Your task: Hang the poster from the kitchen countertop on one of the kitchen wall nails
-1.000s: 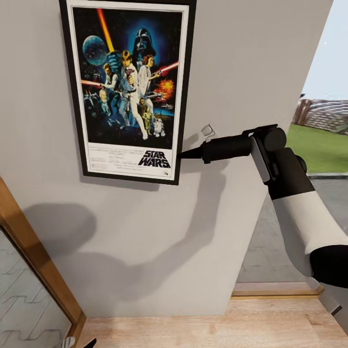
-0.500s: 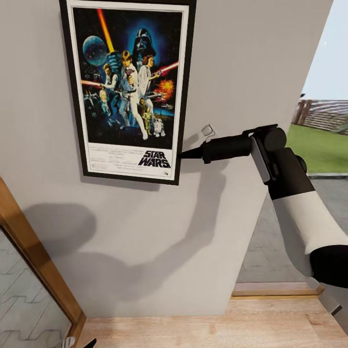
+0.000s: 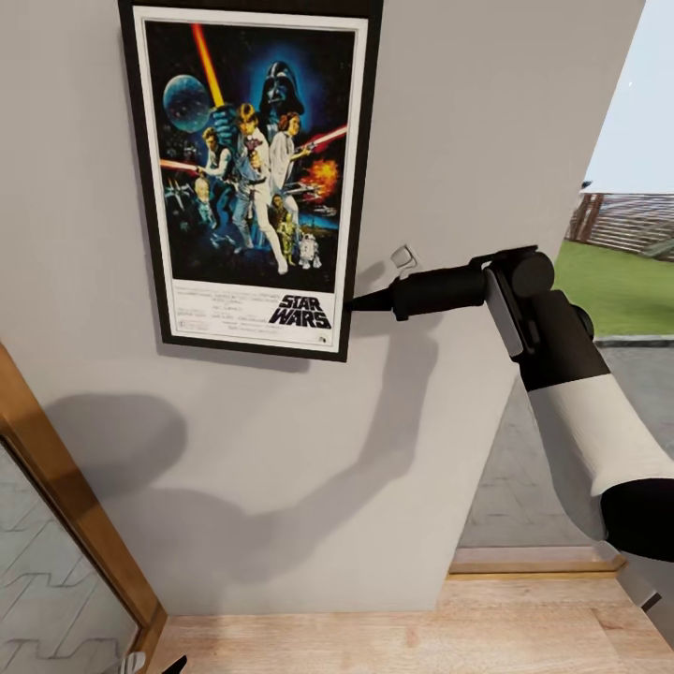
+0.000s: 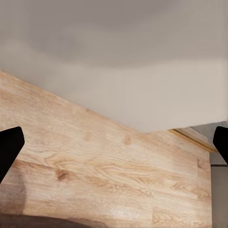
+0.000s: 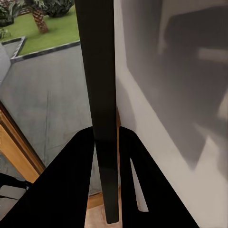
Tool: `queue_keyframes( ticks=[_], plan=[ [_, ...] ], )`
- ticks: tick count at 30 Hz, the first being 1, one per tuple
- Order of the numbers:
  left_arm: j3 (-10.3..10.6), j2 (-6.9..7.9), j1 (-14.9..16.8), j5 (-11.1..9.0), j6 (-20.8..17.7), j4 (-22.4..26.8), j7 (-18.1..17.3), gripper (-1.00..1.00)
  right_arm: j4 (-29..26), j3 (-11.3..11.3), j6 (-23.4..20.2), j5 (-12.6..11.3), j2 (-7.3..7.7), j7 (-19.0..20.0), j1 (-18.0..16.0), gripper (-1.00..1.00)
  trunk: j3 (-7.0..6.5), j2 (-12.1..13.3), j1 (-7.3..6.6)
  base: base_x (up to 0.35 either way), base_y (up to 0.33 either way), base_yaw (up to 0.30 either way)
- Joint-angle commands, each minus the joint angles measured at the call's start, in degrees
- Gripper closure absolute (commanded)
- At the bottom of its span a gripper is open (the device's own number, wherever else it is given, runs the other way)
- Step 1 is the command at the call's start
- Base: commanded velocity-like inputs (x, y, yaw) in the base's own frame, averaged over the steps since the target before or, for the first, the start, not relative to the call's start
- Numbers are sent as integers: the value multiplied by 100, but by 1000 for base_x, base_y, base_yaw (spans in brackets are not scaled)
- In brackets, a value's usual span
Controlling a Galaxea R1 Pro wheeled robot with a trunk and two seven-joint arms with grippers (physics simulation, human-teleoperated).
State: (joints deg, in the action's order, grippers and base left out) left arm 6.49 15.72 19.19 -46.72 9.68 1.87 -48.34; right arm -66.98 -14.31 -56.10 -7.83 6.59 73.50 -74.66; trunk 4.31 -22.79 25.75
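Held just in front of the grey wall (image 3: 487,112), the poster (image 3: 251,178) is seen slightly lower and further right than a second ago, a small settling shift that suggests it is being seated on a nail; no nail can be made out. Just right of the poster, a small wire loop (image 3: 404,255) sits on the right gripper. The poster's right edge is clamped between the fingers of the right gripper (image 3: 360,301), as the right wrist view confirms. The left gripper (image 4: 114,142) is held apart, over wood flooring (image 4: 109,175), well below the poster.
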Motion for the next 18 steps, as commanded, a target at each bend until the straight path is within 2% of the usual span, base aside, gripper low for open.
queue_keyframes(
  ticks=[1, 18],
  plan=[
    [51, 1, 6, -30, 41, -6, -10, -100, 0, -11, -42, -48, 7, -2, 5, 100, 13, -13, 4, 0, 0, 0],
    [49, 1, 6, -30, 43, -3, -9, -100, -173, -10, -30, -52, 9, -2, 230, 100, 13, -13, 4, 0, 0, 0]
  ],
)
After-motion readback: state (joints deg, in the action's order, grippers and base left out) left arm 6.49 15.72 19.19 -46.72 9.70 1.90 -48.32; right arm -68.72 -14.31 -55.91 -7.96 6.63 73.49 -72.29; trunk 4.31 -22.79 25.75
